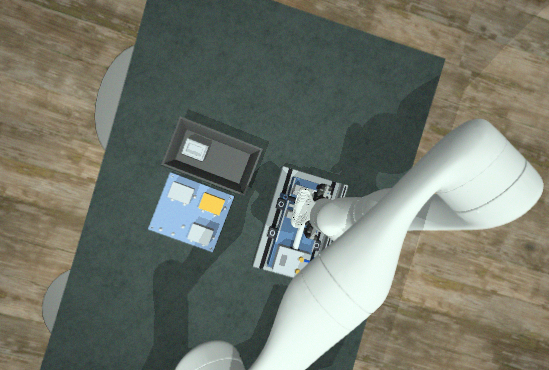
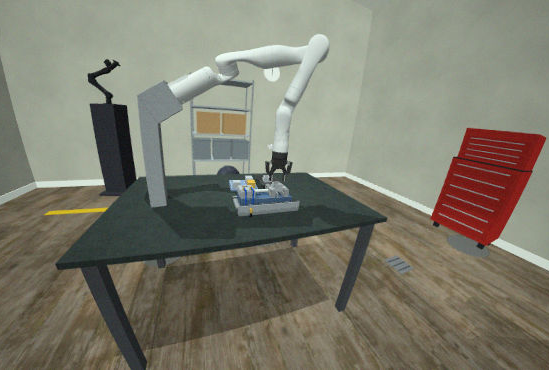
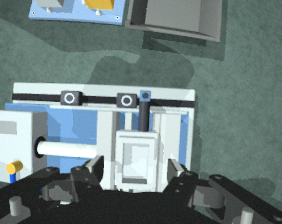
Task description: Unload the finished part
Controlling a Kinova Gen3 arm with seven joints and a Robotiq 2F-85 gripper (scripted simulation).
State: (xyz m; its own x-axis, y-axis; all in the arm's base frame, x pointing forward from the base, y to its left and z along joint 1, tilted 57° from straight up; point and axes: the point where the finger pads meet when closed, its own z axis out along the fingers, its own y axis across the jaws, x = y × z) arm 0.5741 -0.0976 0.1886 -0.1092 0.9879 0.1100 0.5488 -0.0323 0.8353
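The finished part, a pale block (image 3: 137, 186) with a rectangular pocket on top, sits between the jaws of the vise (image 1: 276, 200) (image 2: 273, 207) (image 3: 42, 89). My gripper (image 2: 278, 178) (image 3: 135, 167) is open and points down over the vise. In the wrist view its fingertips stand apart on the left and right of the block, with a gap on each side. The arm hides much of this in the top view. The black outfeed tray (image 1: 228, 162) (image 3: 172, 15) holds a similar pale block (image 1: 195, 149) near its left end.
A blue board (image 1: 170, 215) (image 3: 67, 16) with two grey blocks and a yellow block (image 1: 211, 204) lies beside the tray. A pale housing (image 3: 19, 137) with yellow fittings and a white rod (image 3: 67, 149) is on the vise's left side in the wrist view. The tray has raised walls.
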